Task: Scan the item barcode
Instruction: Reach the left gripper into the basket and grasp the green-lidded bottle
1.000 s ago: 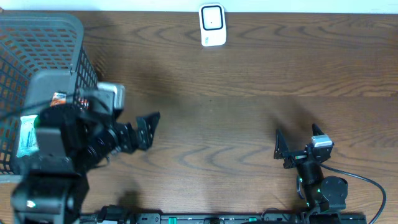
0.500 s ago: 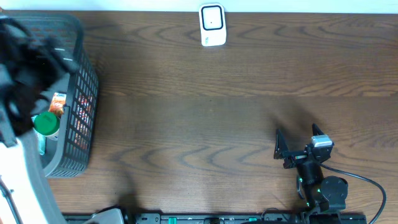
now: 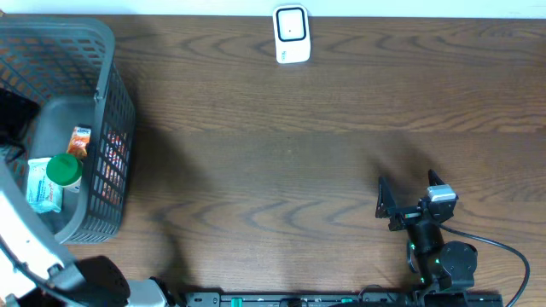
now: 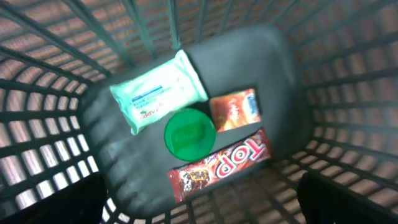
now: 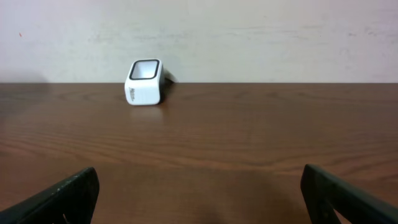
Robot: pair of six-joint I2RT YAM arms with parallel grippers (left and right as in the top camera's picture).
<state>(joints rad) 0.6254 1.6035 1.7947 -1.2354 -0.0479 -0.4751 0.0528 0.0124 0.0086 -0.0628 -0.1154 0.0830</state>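
Now the left end effector [image 4: 200, 200], fingers apart and empty, has swung over the basket [image 3: 115, 102]. The Top bar [image 4: 221, 165] lies directly beneath it, so picking looks next. The right end effector [image 3: 408, 189] waits, fingers spread, with the scanner [image 3: 291, 34] well ahead.

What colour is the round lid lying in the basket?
Green; the round lid shows best in the left wrist view.

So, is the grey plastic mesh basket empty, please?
Not empty: the basket holds a pale green wipes pack, a round green lid, an orange packet and a red snack bar.
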